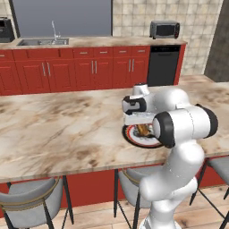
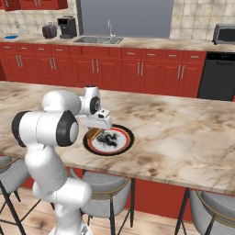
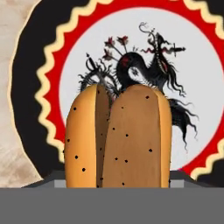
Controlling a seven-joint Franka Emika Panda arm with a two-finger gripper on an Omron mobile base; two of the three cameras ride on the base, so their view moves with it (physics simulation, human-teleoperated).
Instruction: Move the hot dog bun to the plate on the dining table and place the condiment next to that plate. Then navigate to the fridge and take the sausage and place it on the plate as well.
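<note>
1. The dining table (image 1: pixel 53 129) is stretching wide across the room, and the robot arm is reaching over it.
2. The plate (image 2: pixel 120 148) is sitting on the table near the arm's side edge. In the hand view its black rim is showing at 9 o'clock and its dark drawing at 12 o'clock.
3. The hot dog bun (image 3: pixel 117 140) is hanging right over the plate, at 6 o'clock in the hand view, with its slit pointing up and down.
4. The gripper (image 2: pixel 95 132) is squeezing the bun between its fingers just above the plate, it seems.
5. So the first job is looking nearly done: the bun is needing only to be let go. The condiment, the fridge and the sausage are still waiting for later.
</note>
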